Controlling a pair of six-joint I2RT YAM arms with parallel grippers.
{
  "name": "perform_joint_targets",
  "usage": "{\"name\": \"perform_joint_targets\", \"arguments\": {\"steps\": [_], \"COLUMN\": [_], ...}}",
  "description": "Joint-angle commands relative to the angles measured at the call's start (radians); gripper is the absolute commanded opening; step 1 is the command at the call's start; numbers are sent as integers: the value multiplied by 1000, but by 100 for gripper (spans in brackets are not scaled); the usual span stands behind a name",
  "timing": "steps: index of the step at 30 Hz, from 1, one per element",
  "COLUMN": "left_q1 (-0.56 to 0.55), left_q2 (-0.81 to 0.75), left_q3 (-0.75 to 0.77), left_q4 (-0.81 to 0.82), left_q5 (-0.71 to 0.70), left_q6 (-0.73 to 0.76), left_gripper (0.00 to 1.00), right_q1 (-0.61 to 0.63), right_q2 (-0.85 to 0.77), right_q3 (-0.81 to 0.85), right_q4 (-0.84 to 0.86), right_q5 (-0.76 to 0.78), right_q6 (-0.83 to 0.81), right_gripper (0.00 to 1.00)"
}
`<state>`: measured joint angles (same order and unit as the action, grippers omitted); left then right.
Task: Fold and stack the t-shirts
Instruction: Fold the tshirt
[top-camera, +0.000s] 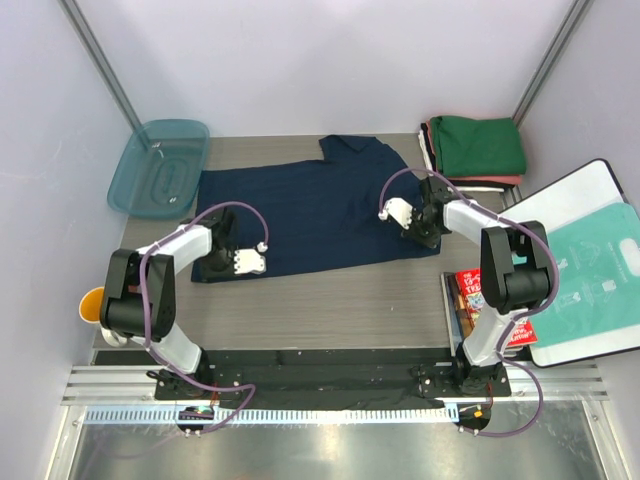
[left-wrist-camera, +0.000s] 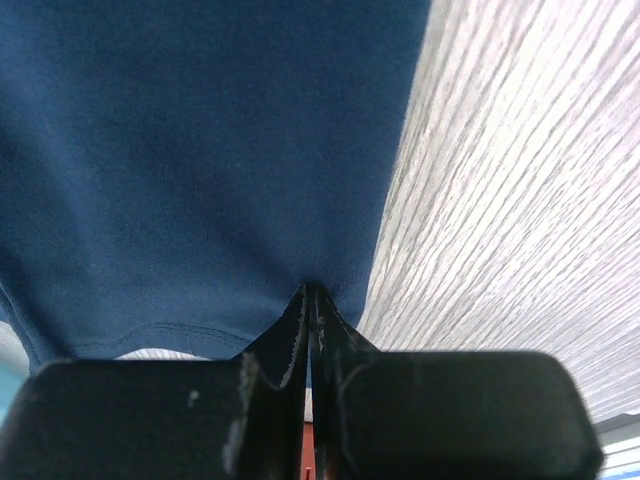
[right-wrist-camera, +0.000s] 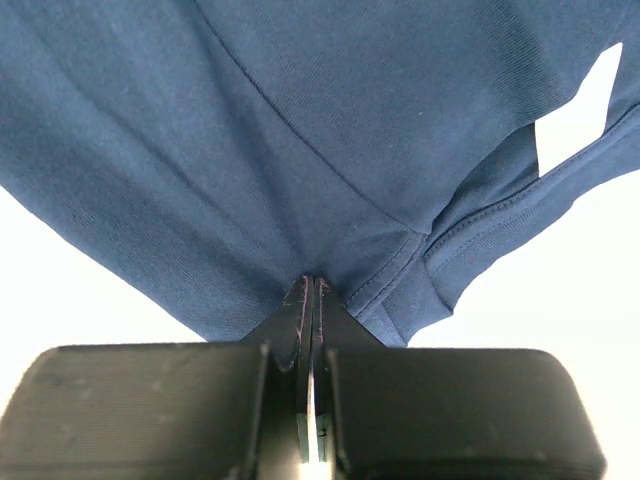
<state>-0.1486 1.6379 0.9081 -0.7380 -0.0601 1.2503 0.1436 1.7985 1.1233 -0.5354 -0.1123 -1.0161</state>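
The dark navy t-shirt (top-camera: 310, 210) lies spread across the middle of the table. My left gripper (top-camera: 222, 262) is shut on its near left hem, seen close in the left wrist view (left-wrist-camera: 200, 150). My right gripper (top-camera: 428, 238) is shut on its near right corner by the sleeve, where the navy cloth fills the right wrist view (right-wrist-camera: 300, 130). A stack of folded shirts, green (top-camera: 478, 145) on top with salmon-red and white edges below, sits at the back right.
A teal plastic tub (top-camera: 160, 167) sits at the back left. A white board (top-camera: 585, 205) with the teal-printed plastic bag (top-camera: 590, 280) lies at the right. A red packet (top-camera: 475, 295) lies by the right arm, and an orange cup (top-camera: 90, 303) by the left arm.
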Motion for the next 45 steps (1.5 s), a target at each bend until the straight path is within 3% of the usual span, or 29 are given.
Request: {"name": "perform_joint_targets", "arguments": {"steps": [1, 9, 12, 14, 15, 17, 18, 21, 30, 36, 45], "left_q1": [32, 34, 32, 34, 34, 34, 34, 34, 35, 43, 50], "left_q2": [53, -127, -232, -277, -303, -306, -290, -238, -20, 11, 80], "left_q3": [-83, 7, 74, 93, 95, 97, 98, 118, 202, 222, 224], "left_q4": [-14, -177, -236, -232, -209, -172, -143, -91, 86, 212, 242], "left_q5": [-37, 83, 138, 140, 134, 117, 103, 76, -64, -132, -164], "left_q6": [46, -15, -26, -17, -11, -5, -5, -23, -95, -143, -170], "left_gripper": [0, 0, 2, 6, 20, 42, 75, 100, 100, 100, 100], "right_q1": [-24, -22, -21, -19, -18, -16, -13, 1, 146, 220, 246], "right_q2": [-19, -99, -143, -166, -166, -137, -120, -29, 238, 309, 349], "right_q3": [-63, -36, 16, 67, 110, 163, 231, 376, 700, 744, 725], "right_q4": [-15, -41, -95, -113, -110, -101, -100, -101, -150, -149, -112], "right_q5": [106, 100, 65, 30, 17, -19, -33, -73, -125, -159, -156], "right_q6": [-81, -104, -92, -60, -46, 2, 57, 158, 241, 272, 303], "right_gripper": [1, 2, 9, 22, 36, 43, 47, 50, 51, 51, 51]}}
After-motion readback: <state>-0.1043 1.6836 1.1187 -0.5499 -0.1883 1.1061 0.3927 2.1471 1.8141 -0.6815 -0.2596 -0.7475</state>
